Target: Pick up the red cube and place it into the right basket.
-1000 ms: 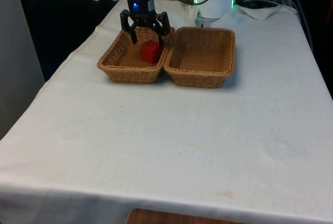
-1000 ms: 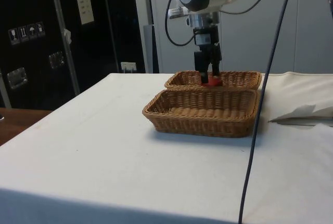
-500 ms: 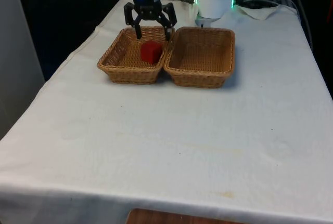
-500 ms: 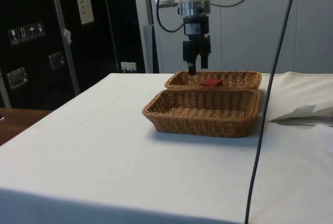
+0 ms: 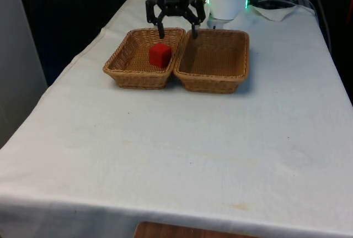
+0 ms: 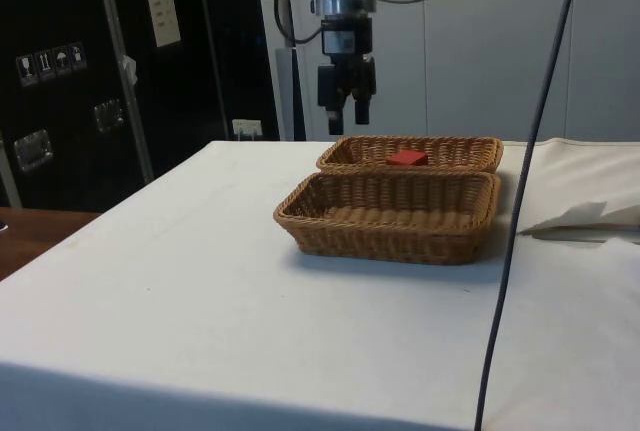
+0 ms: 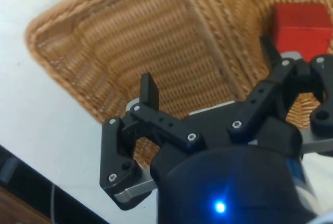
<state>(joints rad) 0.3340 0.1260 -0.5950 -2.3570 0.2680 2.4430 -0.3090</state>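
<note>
The red cube (image 5: 160,54) lies in the wicker basket at the front view's left (image 5: 137,78). The basket at the front view's right (image 5: 212,83) holds nothing. My gripper (image 5: 177,32) hangs open and empty above the near end of the two baskets' shared rims, higher than the cube and apart from it. From the side, the gripper (image 6: 345,121) is up in the air; the cube (image 6: 407,158) rests in the far basket (image 6: 460,141), behind the near one (image 6: 390,231). The wrist view has the cube (image 7: 302,24) beyond one fingertip (image 7: 270,52) and the empty basket (image 7: 130,42) below.
The two baskets stand side by side, touching, near the table's far end. A white crumpled cloth with cables (image 5: 278,3) lies at the far right corner. A black cable (image 6: 520,201) hangs down in the side view. White tablecloth (image 5: 176,149) stretches in front of the baskets.
The gripper has risen from around the cube in the left basket and shifted towards the front view's right, still open. The cube stayed where it was.
</note>
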